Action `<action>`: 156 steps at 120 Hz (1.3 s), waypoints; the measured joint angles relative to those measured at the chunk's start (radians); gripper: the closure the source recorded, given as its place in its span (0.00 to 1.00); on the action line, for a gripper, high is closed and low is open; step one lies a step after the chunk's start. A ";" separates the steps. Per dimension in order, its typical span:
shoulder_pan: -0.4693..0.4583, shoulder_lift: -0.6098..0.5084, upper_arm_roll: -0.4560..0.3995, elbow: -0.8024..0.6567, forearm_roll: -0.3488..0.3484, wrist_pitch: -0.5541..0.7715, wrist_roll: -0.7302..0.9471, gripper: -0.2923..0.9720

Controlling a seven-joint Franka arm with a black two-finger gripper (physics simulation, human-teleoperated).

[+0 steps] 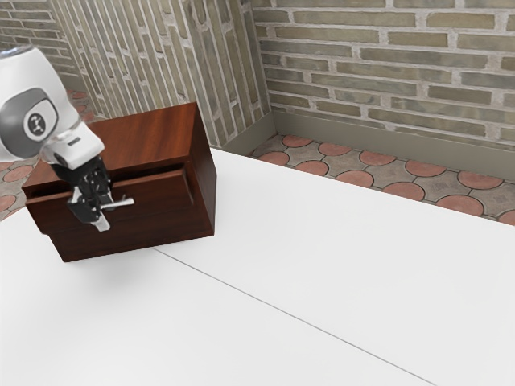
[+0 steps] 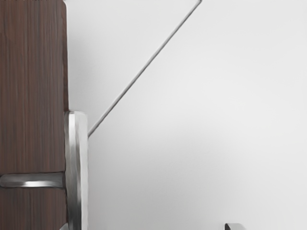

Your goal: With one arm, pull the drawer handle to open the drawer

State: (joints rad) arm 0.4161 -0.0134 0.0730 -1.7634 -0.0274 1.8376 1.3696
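- Drawer handle [image 1: 117,204]: slim, straight bar in brushed silver metal on the front of the drawer [image 1: 157,197], at the exterior view's left. The wrist view shows the same bar [image 2: 76,167] as a flat-faced strip with a rounded end. A short metal post [image 2: 29,180] holds it off the wood.
- Drawer front: dark reddish-brown wood with a fine straight grain and a satin sheen. A dark slot runs along its top edge. I cannot tell how far out the drawer stands.
- Cabinet [image 1: 153,133]: a low, boxy wooden case with a smooth flat top and square corners, standing on the table.
- Gripper [image 1: 91,220]: black, pointing down across the drawer front at the handle. The jaws stand wide apart. In the wrist view one dark fingertip [image 2: 233,226] sits well to one side of the bar, so nothing is clamped.
- Arm [image 1: 32,112]: glossy white and grey rounded shells, entering from the exterior view's left.
- Table [image 1: 338,265]: matt white and flat, crossed by a thin grey seam [image 1: 282,310].
- Surroundings: walls [image 1: 386,64] of rough grey-brown brick, and a floor [image 1: 386,173] of rounded terracotta tiles with grey joints.
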 joint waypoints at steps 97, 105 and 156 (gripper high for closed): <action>-0.001 -0.266 0.002 -0.270 0.010 0.008 -0.027 0.50; -0.001 -0.287 0.002 -0.290 0.011 0.009 -0.028 0.51; -0.017 -0.414 0.002 -0.415 0.011 0.035 -0.033 0.51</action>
State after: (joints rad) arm 0.3988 -0.4272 0.0752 -2.1783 -0.0161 1.8724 1.3368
